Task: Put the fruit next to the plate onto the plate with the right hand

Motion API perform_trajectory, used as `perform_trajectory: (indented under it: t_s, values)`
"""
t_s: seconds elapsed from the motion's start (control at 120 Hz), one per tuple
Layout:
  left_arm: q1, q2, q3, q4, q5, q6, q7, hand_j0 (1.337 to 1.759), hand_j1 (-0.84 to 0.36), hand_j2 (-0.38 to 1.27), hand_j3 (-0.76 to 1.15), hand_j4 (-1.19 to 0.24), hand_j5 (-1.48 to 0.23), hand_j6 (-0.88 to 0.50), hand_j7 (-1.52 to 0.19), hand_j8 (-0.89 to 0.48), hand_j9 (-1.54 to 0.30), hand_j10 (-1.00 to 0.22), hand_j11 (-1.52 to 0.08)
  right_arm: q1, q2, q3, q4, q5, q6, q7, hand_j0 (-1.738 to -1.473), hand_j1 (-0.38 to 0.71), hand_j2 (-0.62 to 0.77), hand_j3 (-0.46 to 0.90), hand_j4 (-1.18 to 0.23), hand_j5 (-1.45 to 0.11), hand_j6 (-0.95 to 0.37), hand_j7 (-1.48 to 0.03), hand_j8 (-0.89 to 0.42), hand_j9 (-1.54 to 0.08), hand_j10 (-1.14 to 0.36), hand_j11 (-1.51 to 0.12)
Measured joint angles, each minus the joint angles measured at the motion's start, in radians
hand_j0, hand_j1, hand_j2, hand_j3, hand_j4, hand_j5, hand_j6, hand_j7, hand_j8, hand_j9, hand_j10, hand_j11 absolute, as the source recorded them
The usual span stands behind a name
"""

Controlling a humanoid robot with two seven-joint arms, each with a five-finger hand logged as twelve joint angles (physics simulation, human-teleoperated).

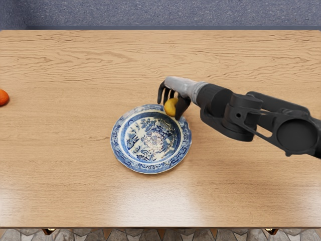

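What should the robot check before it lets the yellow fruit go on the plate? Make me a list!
1. Black right hand grips the small yellow fruit: ok.
2. Fruit over the middle of the round blue-and-white patterned plate: not ok, it is only at the upper-right rim.
3. Plate lies flat on the wooden table: ok.
4. Fruit is lifted free of the rim: cannot tell.
5. Orange thing at the table's left edge is far from the hand's path: ok.

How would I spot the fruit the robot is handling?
On the wooden table, find the blue-and-white plate. At its upper-right rim the right hand grips a small yellow fruit. The only other small thing, an orange object, lies at the far-left edge.
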Motion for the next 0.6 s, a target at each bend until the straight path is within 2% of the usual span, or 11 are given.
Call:
perform_trajectory:
  t_s: [0.217, 0.6]
  values:
    - [0.001, 0.000, 0.000, 0.000, 0.000, 0.000, 0.000, 1.658, 0.33, 0.00, 0.00, -0.02, -0.02, -0.02, -0.02, -0.02, -0.02, -0.02, -0.02, -0.009, 0.078, 0.001, -0.001, 0.001, -0.004, 0.000, -1.658, 0.26, 0.36, 0.00, -0.65, -0.87, -0.62, -0.86, -0.50, -0.87, -0.66, -0.87]
    - [0.000, 0.000, 0.000, 0.000, 0.000, 0.000, 0.000, 1.658, 0.33, 0.00, 0.00, -0.02, -0.02, -0.02, -0.02, -0.02, -0.02, -0.02, -0.02, -0.074, 0.095, -0.011, -0.026, -0.012, -0.013, 0.000, -1.657, 0.23, 0.32, 0.00, -0.66, -0.86, -0.64, -0.86, -0.53, -0.87, -0.68, -0.87]
